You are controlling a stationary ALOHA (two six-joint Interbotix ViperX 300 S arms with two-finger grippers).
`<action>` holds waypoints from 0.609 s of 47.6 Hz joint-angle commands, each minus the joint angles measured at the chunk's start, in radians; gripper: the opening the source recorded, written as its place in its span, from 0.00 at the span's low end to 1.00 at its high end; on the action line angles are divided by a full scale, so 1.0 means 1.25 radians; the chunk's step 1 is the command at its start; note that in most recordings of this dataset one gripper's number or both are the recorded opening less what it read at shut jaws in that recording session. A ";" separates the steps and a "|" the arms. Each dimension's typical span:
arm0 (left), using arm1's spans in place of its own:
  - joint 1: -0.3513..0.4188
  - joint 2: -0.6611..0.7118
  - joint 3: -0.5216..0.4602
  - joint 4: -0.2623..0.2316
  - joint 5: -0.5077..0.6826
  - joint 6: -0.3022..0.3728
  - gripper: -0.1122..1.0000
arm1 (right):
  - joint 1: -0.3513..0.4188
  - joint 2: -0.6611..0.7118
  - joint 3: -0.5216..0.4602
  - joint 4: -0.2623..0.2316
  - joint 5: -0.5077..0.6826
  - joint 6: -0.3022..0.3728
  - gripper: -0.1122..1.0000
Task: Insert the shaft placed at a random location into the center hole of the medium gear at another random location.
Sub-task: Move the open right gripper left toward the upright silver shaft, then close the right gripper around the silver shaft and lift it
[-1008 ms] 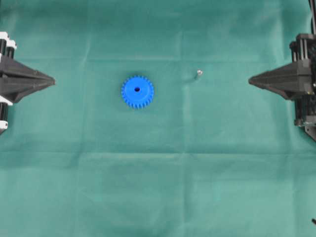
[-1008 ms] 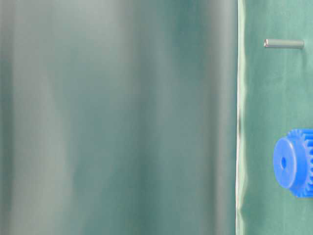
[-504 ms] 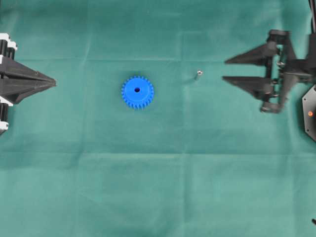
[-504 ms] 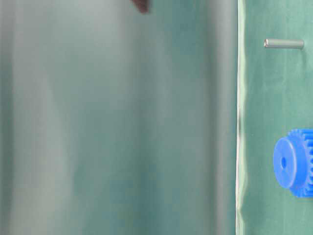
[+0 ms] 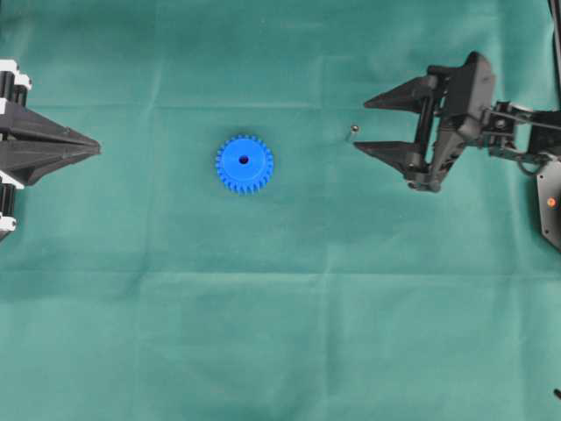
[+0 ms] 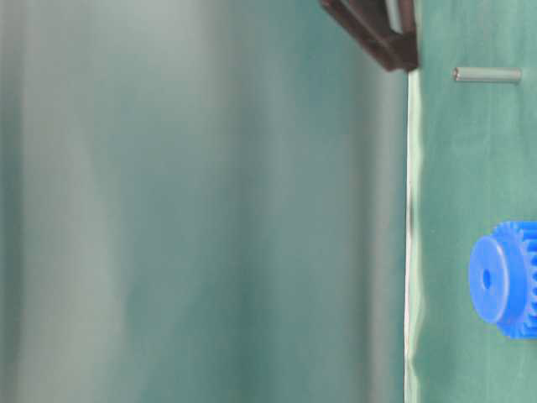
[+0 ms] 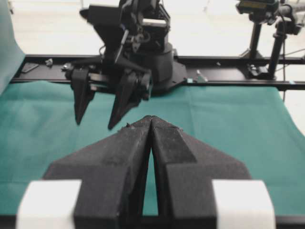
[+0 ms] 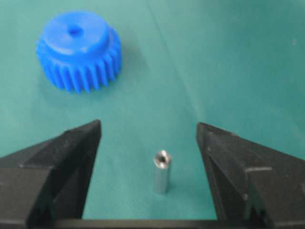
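Since a second ago: right gripper (image 5: pixel 360 124) swung in from the right edge of the overhead view toward the middle, fingers gone from pressed to a point to spread wide; gear, pin and left gripper (image 5: pixel 92 146) unmoved. Now sits just right of the tiny silvery-grey metal shaft (image 5: pixel 352 132), black fingertips flanking it without touching, nothing pinched. Stands upright on the green cloth (image 5: pixel 280 333), that shaft, well apart from the bright blue plastic toothed medium gear (image 5: pixel 244 163), which lies flat left of it with the small dark center hole (image 5: pixel 243 160) facing up and unfilled. From above, shows only as a shiny dot; from the right wrist camera, shows as a short cylinder (image 8: pixel 161 171) with a recessed top end, standing between the two spread black fingers (image 8: pixel 57 167) and clear of both, with the gear (image 8: pixel 78 51) farther off at upper left. From table level, turned sideways, shows its full length (image 6: pixel 487 75) and the gear's raised hub (image 6: pixel 489 279), plus one dark fingertip corner at the top edge; most of that view blurred by a green fold up close. From the left wrist camera, shows the left gripper (image 7: pixel 151 119) pressed together, holding nothing, and the right gripper (image 7: pixel 96 125) opposite with fingers apart; neither gear nor shaft visible there.
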 commanded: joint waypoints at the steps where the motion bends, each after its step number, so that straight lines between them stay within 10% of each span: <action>1: -0.001 0.009 -0.017 0.002 -0.004 0.001 0.10 | -0.009 0.037 -0.015 0.009 -0.044 -0.006 0.83; 29: -0.001 0.010 -0.015 0.002 0.000 0.001 0.10 | -0.012 0.140 -0.016 0.042 -0.124 -0.006 0.79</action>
